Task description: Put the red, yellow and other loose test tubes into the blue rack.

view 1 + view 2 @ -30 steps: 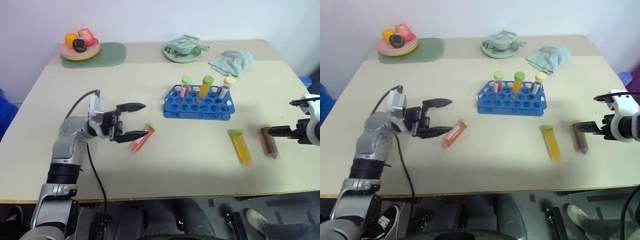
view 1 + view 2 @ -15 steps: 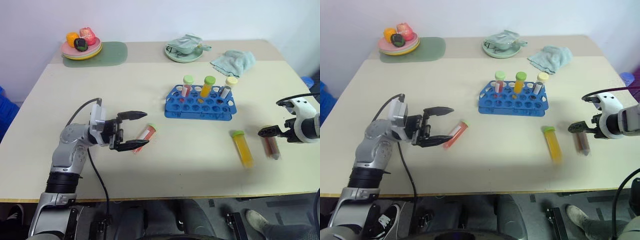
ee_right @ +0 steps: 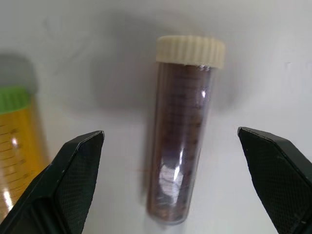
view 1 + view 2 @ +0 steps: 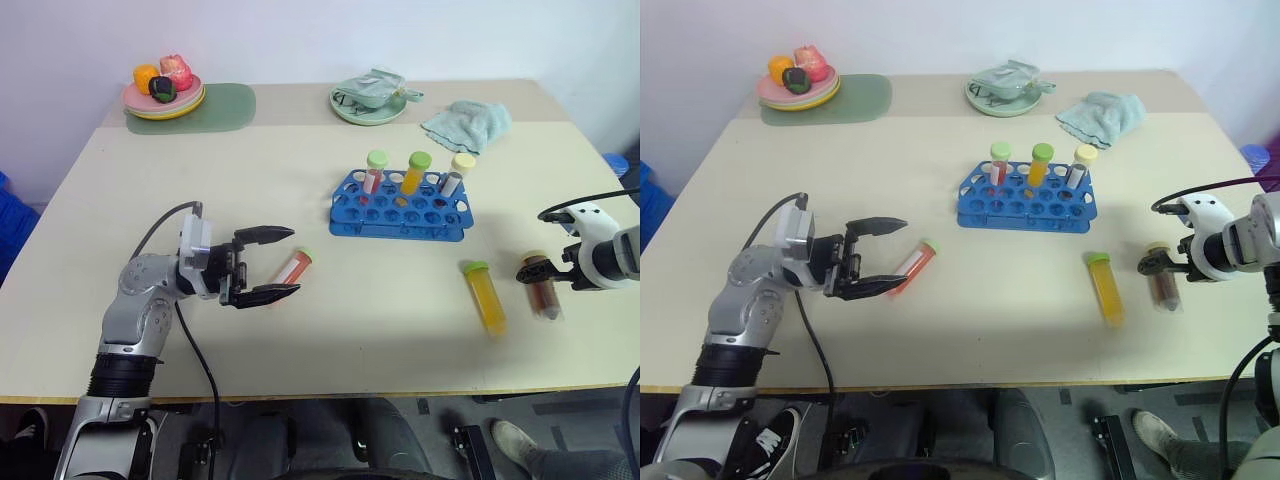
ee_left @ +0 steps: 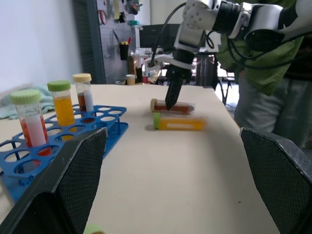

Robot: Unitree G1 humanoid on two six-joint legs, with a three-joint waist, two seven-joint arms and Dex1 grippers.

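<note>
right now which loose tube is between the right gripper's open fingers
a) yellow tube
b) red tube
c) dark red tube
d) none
c: the right wrist view shows the dark red tube with its pale cap lying on the table between the open fingers of the right gripper, not yet gripped.

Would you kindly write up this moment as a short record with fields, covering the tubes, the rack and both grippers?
table: beige table
blue rack: blue rack at mid-table, three capped tubes standing in its back row
red tube: red tube lying flat, beside the fingertips of the left gripper
yellow tube: yellow tube lying flat, right of centre
dark red tube: dark red tube lying flat, pale-yellow cap
left gripper: left gripper open, level, holding nothing
right gripper: right gripper open, pointing down over the dark red tube, fingers either side of it, not gripping
</note>
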